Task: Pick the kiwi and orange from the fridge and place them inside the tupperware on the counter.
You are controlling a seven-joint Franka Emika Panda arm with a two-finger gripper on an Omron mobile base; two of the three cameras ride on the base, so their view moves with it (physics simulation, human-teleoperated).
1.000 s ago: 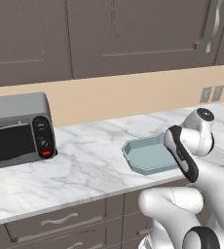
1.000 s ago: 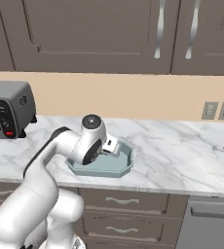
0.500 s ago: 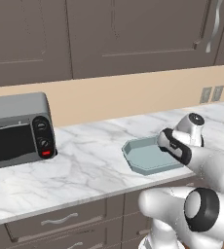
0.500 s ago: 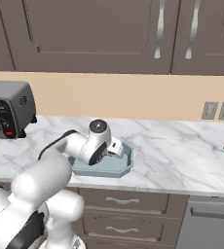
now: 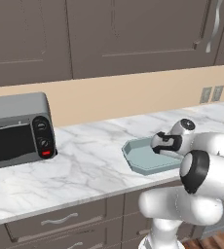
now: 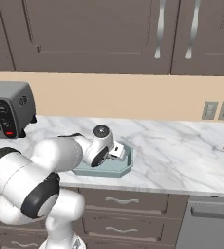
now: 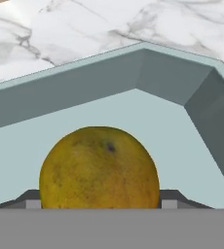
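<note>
Inspection runs from the left of the left base view: a grey toaster oven (image 5: 17, 127) stands at the left end of the counter (image 5: 84, 168), well apart from the work. Further right lies the tupperware (image 5: 143, 160), with the arm's wrist bent low over it and the gripper (image 5: 158, 142) reaching into the tray from its right side. In the right base view the same tray (image 6: 123, 168) sits just right of the wrist, partly hidden by it. The hand view looks along the tray floor toward its far rim (image 7: 133, 53) and shows the orange (image 7: 99, 168) held between the two finger tips (image 7: 31, 198), one tip showing at each flank, low inside the tray; whether the fruit touches the floor cannot be told. The jaws stand narrowed onto the orange. Judgement: the step in hand is placing the orange. The next move calls for spreading the fingers to let it settle, then lifting clear without knocking it. No kiwi can be made out in the tray.
</note>
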